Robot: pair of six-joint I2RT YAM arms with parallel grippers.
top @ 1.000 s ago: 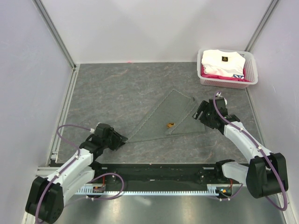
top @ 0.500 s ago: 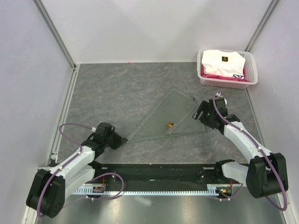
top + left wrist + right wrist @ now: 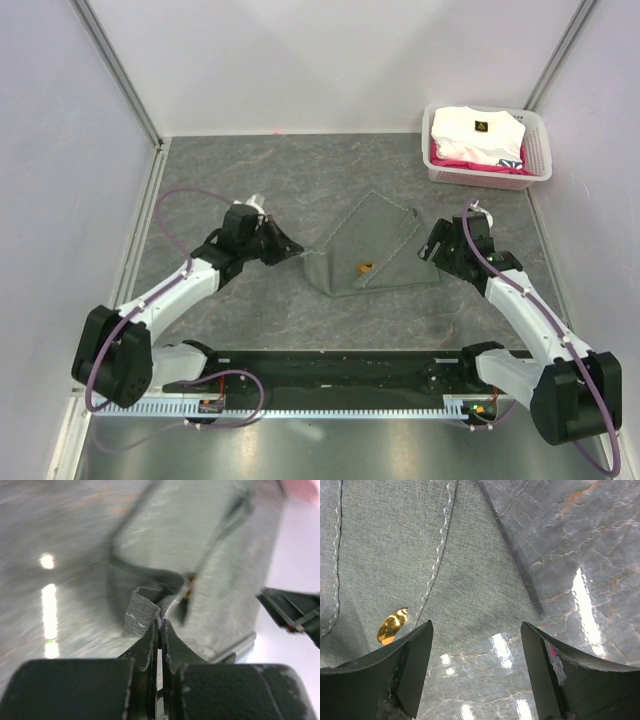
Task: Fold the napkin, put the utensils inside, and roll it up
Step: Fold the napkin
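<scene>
Top view: napkin (image 3: pixel 385 245) lies right of centre on the grey marbled tabletop (image 3: pixel 250 180), folded into a slanted, roughly triangular shape, its left corner raised and bunched. Left gripper (image 3: pixel 293 251) reaches in from the left, raised well above the table, its tip at that raised corner; jaws together on the cloth. A small gold glint, the spoon (image 3: pixel 365 267), sits on the napkin near its near edge. Right gripper (image 3: pixel 430 251) hangs at the napkin's right edge, whether touching it cannot be told here, jaws apart. White basket (image 3: pixel 541 152) in the far right corner, well apart from the napkin, holding a white garment (image 3: pixel 475 132) with a small dark logo. Left wrist view, blurred: left gripper (image 3: pixel 161 628) with fingers (image 3: pixel 148 647) pressed together, a pinched fold of napkin (image 3: pixel 141 616) standing up between their tips; the rest of the cloth trails away beyond. Dark tip of the right gripper (image 3: pixel 292 611) shows at the right margin. Right wrist view: right gripper (image 3: pixel 476 629) wide apart, both fingers (image 3: pixel 412 666) clear of the cloth, nothing between them. Napkin (image 3: pixel 455 575) fills the upper left, pale stitched hems running down it, its corner ending near the right finger. Only the spoon (image 3: pixel 391 626) bowl shows, a gold oval at a hem line just beside the left finger; the handle is hidden
</scene>
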